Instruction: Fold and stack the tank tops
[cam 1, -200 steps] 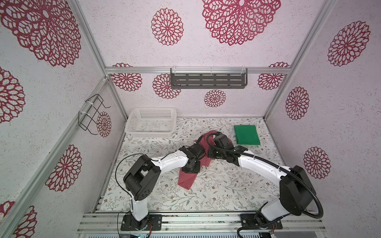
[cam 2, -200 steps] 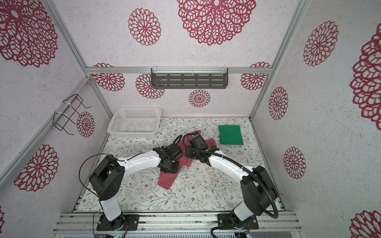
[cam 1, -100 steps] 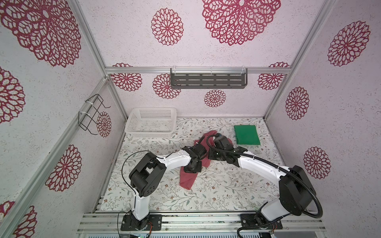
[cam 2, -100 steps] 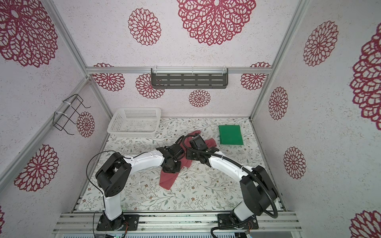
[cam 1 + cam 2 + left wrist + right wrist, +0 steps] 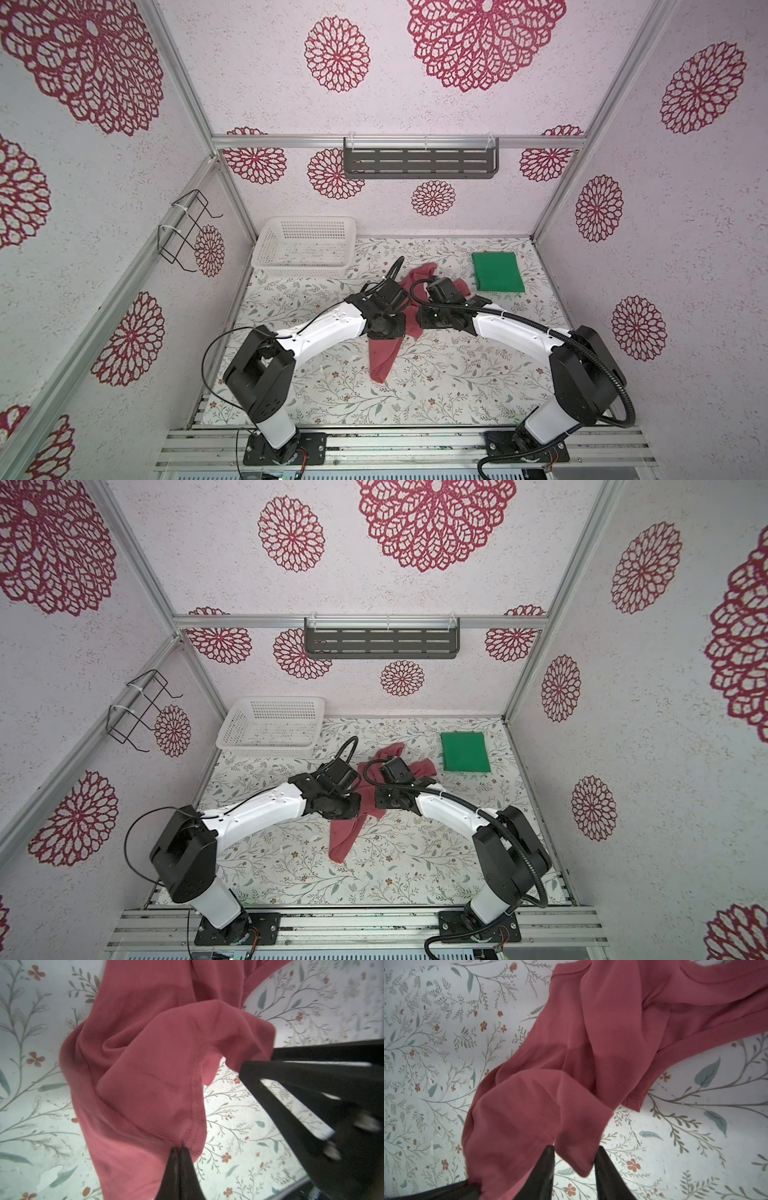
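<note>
white basket (image 5: 305,271) in the far left corner of the worktop (image 5: 436,386). my left tool (image 5: 179,1150) is pinched tight on the hem of the rose-red tank top (image 5: 384,353), which lies bunched mid-worktop. my right tool (image 5: 574,1147) is part open, with a fabric fold loose between its jaws. green tank top (image 5: 496,272) is folded flat in the far right corner.

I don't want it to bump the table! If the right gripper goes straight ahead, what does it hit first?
Most likely the rose-red tank top: a fold of it lies right ahead, between the open jaws of the right gripper. The flowery table is behind the cloth; how far is unclear.
</note>
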Available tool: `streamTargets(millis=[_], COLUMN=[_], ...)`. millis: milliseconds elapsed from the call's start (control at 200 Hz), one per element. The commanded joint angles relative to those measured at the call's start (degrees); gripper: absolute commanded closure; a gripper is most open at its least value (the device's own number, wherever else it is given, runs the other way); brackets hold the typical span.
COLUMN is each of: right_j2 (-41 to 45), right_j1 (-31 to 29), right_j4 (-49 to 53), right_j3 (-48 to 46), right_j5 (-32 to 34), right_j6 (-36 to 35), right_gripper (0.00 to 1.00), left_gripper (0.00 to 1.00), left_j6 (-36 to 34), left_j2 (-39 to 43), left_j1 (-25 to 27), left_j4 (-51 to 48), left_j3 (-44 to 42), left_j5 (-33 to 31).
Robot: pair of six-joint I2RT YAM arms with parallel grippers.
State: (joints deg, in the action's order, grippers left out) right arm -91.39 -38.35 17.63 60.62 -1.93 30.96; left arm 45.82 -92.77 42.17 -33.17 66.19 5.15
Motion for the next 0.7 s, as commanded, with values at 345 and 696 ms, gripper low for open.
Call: streamTargets(millis=[345,696], right_j2=[8.34,4.89], right_j1=[-0.13,-9.26], right_j4=[-3.20,-12.66], right_j3=[-4.94,-4.96], right_j5=[-18.57,-21.62], right_j6=[-1.25,1.80], right_gripper=[0.58,0.70], left_gripper=[1.00,1.00], left_j6=[22.94,25.90], left_j2=[23.81,23.44], left_j1=[-19.94,-22.66], left_j4=[36.70,43.46], left_j3=[-33.10,-37.29], left_j5=[19.22,23.82])
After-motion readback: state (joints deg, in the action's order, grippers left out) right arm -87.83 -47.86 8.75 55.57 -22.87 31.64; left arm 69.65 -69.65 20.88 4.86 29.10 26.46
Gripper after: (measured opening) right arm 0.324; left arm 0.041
